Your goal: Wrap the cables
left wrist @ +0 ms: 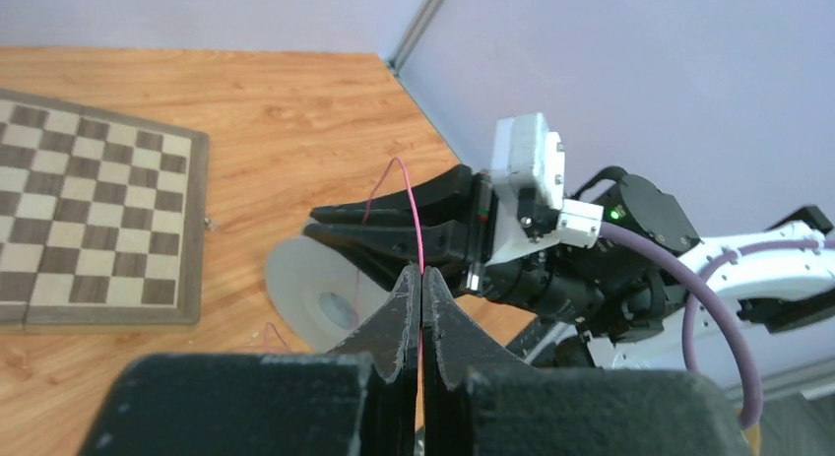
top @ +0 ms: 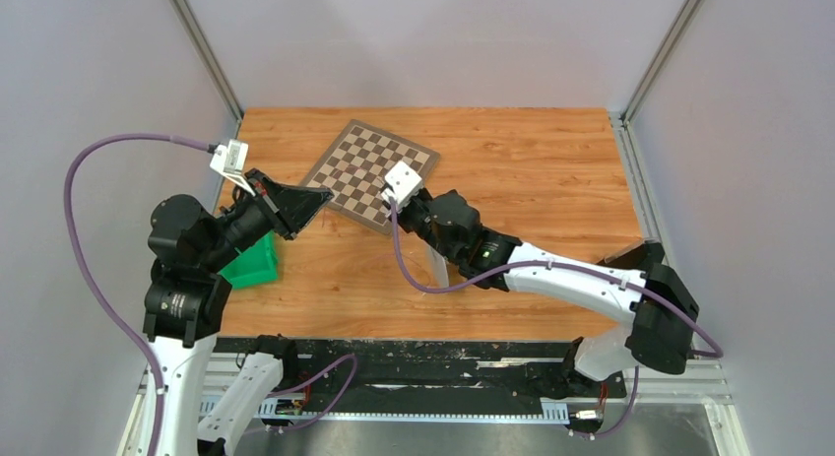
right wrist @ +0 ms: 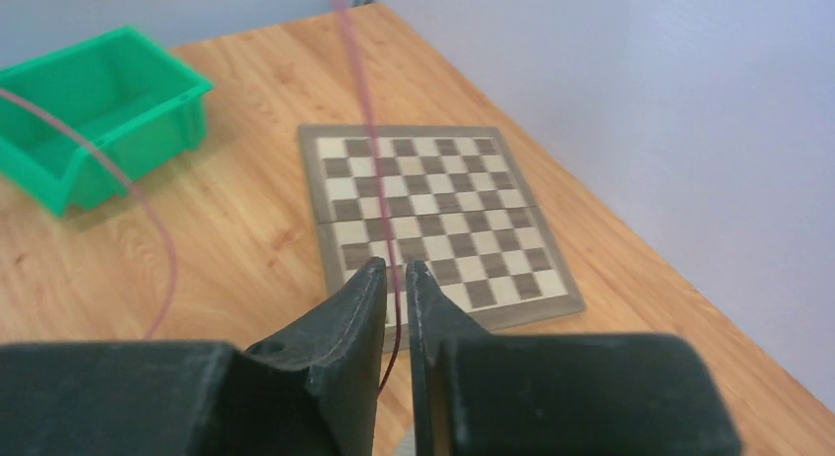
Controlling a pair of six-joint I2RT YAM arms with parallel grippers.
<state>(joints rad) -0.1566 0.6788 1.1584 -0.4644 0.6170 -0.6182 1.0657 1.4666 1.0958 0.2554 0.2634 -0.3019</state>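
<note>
A thin pink cable (left wrist: 409, 195) rises from my left gripper (left wrist: 421, 274), arches over and drops past my right gripper (left wrist: 313, 222). The left jaws are pressed together on it. A white spool (left wrist: 305, 289) stands on its edge on the table under the right gripper; it also shows in the top view (top: 439, 269). In the right wrist view the cable (right wrist: 359, 82) runs down between the jaws of my right gripper (right wrist: 394, 269), which stand nearly together. In the top view the left gripper (top: 325, 195) and right gripper (top: 399, 202) face each other, a short way apart.
A wooden chessboard (top: 369, 170) lies at the back middle of the table, just beyond both grippers. A green bin (top: 251, 264) sits under the left arm at the left edge. Grey walls close the left, back and right sides.
</note>
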